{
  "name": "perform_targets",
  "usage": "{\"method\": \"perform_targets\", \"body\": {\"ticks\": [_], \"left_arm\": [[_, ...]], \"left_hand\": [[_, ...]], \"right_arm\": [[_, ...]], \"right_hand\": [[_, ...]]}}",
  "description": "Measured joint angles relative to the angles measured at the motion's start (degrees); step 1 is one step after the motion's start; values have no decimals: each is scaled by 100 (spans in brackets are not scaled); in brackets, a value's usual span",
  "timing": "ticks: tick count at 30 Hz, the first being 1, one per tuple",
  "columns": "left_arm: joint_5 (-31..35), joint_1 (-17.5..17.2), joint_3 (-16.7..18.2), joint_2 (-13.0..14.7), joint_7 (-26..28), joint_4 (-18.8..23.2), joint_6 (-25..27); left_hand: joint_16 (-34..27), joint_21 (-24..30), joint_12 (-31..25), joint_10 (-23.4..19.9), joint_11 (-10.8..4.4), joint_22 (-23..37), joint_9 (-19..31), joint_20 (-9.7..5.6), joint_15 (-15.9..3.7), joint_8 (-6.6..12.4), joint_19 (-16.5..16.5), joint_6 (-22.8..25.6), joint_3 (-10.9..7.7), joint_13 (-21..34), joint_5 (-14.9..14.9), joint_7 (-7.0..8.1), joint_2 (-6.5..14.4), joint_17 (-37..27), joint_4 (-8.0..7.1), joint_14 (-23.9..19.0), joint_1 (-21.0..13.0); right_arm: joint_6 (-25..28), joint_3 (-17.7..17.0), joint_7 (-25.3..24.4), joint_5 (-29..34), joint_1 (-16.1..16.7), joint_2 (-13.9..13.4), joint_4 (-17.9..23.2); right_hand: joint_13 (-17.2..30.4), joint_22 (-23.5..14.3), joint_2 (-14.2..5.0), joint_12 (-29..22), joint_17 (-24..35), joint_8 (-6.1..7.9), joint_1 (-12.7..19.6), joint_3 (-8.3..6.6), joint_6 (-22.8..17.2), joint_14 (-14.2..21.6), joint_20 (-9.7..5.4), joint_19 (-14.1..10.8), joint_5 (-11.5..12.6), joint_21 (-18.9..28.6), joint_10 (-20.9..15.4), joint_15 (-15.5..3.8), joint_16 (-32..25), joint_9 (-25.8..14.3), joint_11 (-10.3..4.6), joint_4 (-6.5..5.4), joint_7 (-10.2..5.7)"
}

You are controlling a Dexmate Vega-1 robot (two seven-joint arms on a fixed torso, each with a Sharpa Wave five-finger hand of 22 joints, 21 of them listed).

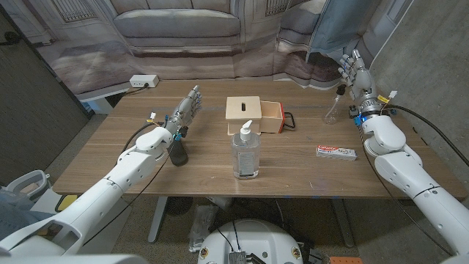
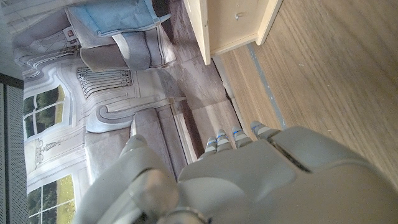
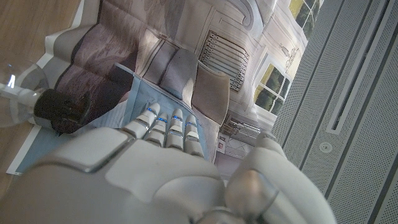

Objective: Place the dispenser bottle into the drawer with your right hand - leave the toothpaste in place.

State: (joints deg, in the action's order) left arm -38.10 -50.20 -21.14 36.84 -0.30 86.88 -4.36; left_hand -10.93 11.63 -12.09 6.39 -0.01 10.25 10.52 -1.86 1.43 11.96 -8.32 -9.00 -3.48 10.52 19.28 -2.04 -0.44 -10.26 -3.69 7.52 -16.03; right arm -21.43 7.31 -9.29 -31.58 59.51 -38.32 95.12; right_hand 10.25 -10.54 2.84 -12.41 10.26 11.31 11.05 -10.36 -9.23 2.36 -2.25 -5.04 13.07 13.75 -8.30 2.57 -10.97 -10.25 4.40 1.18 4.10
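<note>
on smooth wood table, clear rounded dispenser bottle, flat toothpaste.

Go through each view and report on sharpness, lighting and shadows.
Head view: even soft light, sharp; the clear pump dispenser bottle casts only a faint shadow on the wooden table. Left wrist view: the left hand is close and soft, the table grain crisp. Right wrist view: the right hand is blurred, the backdrop sharper.
</note>
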Motion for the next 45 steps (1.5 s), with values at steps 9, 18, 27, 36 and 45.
{"method": "perform_targets", "body": {"ticks": [9,18,27,36,45], "left_arm": [[-1,-24,5,-12,-22,-9,-87],[13,-59,18,-7,-3,26,-114],[44,-15,9,-3,4,38,-101],[103,68,-43,-34,-2,15,-80],[109,175,-75,-87,-60,-69,-84]], "left_hand": [[0,0,0,-31,-32,0,0,0,-22,-32,0,0,25,0,0,0,-17,0,-25,-22,-17],[0,0,0,-31,-32,0,0,0,-31,-32,0,0,42,0,0,0,-23,0,-8,-31,-23],[0,0,-1,-31,-31,0,0,0,-24,-31,0,-1,44,0,1,0,0,0,-7,-58,-45],[0,0,-1,-31,-31,0,0,0,-12,-28,0,-1,43,0,1,0,0,0,-7,-70,-45],[0,0,-1,-31,-31,0,0,0,-12,-28,0,2,52,0,1,2,23,0,0,-70,-68]], "right_arm": [[-37,-14,-91,103,-29,37,-105],[13,-58,-170,151,-69,18,-176],[131,-115,-257,157,-76,-27,-225],[287,-153,-330,163,-87,-100,-364],[385,-144,-391,254,-154,-171,-530]], "right_hand": [[0,0,0,0,0,0,0,16,-20,-33,41,41,0,-22,0,-33,0,0,0,16,-21],[0,4,-22,0,0,0,22,24,-41,-33,41,41,0,-22,-9,-33,0,0,-53,23,-42],[0,15,-22,0,-1,0,22,7,-20,-1,41,41,0,-26,-8,-64,0,-10,-52,56,-64],[0,14,-53,0,-1,0,53,7,-20,21,41,41,0,-67,-8,-42,0,-30,-52,56,-64],[0,14,-53,0,-1,0,52,31,-50,41,41,40,0,-67,-61,-62,0,-30,-61,80,-94]]}}
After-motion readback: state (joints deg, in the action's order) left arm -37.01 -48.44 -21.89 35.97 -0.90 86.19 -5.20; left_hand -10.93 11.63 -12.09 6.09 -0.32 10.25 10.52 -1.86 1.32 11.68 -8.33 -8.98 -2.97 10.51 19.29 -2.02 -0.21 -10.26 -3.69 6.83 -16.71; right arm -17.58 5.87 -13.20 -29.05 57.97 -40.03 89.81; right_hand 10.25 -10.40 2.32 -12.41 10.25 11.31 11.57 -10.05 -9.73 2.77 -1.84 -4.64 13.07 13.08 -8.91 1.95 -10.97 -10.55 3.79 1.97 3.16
